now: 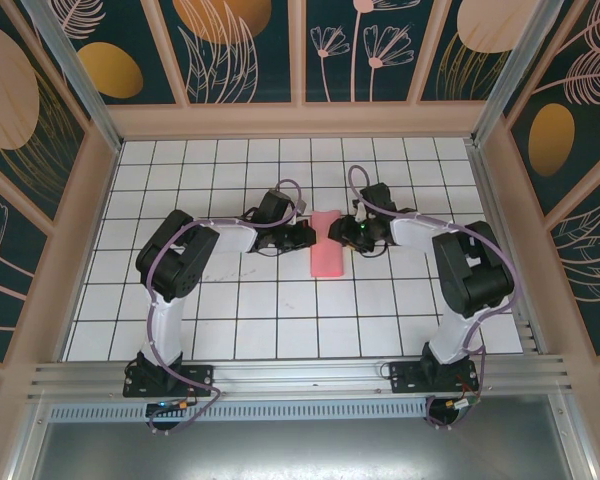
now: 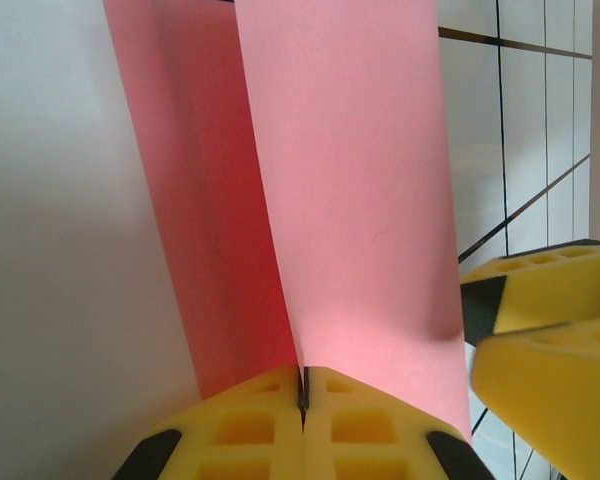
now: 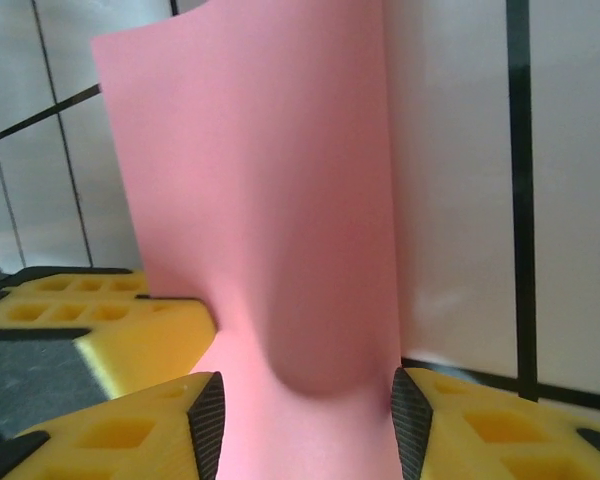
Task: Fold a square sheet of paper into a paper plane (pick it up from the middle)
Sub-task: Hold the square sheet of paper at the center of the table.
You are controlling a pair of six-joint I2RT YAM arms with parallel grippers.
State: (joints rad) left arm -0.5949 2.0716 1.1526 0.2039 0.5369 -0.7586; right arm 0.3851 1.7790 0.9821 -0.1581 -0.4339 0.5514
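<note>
**Figure. Both claws at the paper, mid-fold.** The square sheet of paper (image 1: 328, 250) lies doubled into a narrow pink strip on the tiled table (image 1: 260, 310), and my two arms meet at about its middle.

My left claw (image 2: 303, 395), on the sheet's left side, is clamped on the paper. The yellow pads meet with only the pink layers pinched between them, and from that pinch two leaves rise, one behind the other. I judge this hold to be an anchor that keeps the layers aligned so the crease does not wander.

My right claw (image 3: 302, 425), on the sheet's right side, has its jaws apart, and the paper bows between the two pads. This placement suggests it is set to take or press that side for the next fold. I cannot tell whether those pads already bear on the paper, because the sheet fills the gap and hides the contact.

Not resolved: the crease line itself, the part of the sheet beneath my fingers in the wrist views, and how many folds the strip holds. From above, the tips of both claws are too small and dark to read.
</note>
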